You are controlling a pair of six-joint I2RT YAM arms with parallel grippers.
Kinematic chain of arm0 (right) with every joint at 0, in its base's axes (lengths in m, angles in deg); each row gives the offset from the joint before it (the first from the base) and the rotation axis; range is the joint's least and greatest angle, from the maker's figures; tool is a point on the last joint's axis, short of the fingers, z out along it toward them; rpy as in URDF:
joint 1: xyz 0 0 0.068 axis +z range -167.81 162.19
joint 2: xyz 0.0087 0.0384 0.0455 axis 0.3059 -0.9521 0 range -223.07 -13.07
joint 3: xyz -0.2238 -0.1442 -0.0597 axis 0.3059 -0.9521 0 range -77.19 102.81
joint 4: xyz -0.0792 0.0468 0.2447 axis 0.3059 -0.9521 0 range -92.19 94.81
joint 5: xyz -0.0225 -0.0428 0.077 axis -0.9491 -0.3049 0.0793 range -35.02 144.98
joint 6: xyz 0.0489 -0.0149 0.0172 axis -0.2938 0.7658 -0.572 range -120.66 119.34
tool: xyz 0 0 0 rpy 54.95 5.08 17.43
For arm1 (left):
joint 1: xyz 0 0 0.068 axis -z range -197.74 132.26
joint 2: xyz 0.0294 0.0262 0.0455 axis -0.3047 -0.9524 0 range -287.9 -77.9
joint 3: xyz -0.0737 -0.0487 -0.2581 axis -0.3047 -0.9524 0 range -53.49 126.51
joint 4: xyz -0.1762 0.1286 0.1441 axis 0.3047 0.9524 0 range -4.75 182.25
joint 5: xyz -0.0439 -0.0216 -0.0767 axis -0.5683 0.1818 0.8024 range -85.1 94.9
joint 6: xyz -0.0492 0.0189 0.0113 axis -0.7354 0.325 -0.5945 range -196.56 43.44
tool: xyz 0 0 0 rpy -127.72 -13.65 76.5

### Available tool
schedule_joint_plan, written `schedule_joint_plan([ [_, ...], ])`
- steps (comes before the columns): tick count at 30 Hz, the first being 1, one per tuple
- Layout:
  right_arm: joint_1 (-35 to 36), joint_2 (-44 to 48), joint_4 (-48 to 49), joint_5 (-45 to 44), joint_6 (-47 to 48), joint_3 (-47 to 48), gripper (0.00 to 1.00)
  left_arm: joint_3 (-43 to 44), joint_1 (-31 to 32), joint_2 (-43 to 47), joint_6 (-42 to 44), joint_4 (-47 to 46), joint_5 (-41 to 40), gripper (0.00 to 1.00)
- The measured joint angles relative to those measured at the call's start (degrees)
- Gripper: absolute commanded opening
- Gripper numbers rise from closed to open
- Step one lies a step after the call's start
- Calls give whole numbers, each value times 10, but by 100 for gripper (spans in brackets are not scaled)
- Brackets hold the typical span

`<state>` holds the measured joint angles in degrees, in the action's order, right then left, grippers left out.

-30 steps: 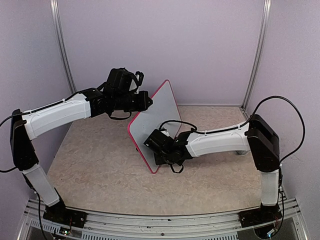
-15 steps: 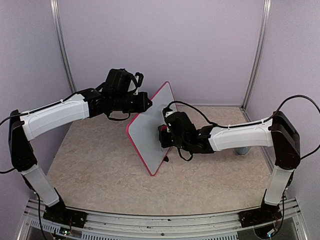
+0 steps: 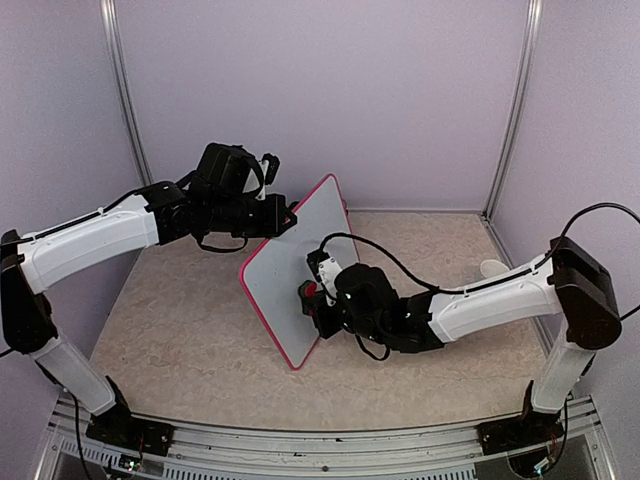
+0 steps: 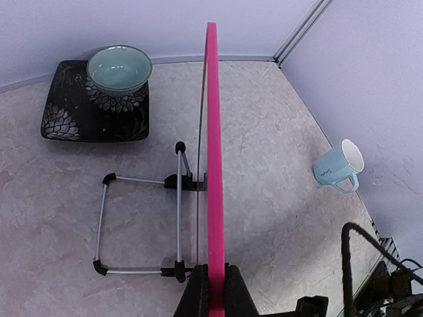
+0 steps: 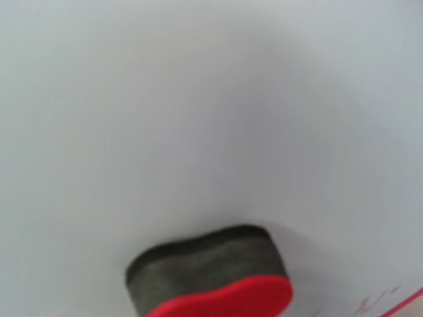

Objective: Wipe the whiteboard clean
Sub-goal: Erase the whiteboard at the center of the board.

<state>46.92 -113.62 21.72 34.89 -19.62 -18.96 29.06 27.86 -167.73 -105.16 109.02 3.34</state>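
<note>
I see the whiteboard [image 3: 283, 270] standing tilted at the centre of the table [image 3: 190, 330], my left claw [image 3: 288, 217] clamped on its upper edge at 12 o'clock. My right claw [image 3: 312, 296] grips the eraser [image 5: 213, 277], pressed against the board's face at 4 o'clock.

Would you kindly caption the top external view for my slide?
Left gripper grips the whiteboard by its pink frame while the right gripper holds a red eraser against its white face.

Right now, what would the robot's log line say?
left fingers: shut on whiteboard frame | right fingers: holding eraser against whiteboard face | whiteboard: tilted on edge
</note>
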Motion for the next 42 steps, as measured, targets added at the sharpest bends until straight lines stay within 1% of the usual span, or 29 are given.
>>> schedule_joint_plan([
  [4, 30, -24, 37, -44, 24, -27, 13, -2, 2, 1, -1, -2, 0, 0],
  [10, 34, -70, 57, -112, 37, -30, 13, -2, 3, 1, 1, -2, -4, 0],
  [18, 54, -98, 86, -169, 56, -34, 13, -2, 6, 1, 2, -4, -9, 0],
  [28, 121, -109, 143, -153, 77, -68, 14, -2, 10, 1, 3, -7, -8, 0],
  [31, 130, -110, 149, -150, 80, -71, 13, -2, 11, 1, 3, -8, -8, 0],
  [37, 127, -118, 137, -181, 74, -64, 13, -3, 12, 1, 3, -9, -9, 0],
  [42, 97, -121, 123, -211, 70, -63, 13, -3, 13, 1, -2, -10, -13, 0],
])
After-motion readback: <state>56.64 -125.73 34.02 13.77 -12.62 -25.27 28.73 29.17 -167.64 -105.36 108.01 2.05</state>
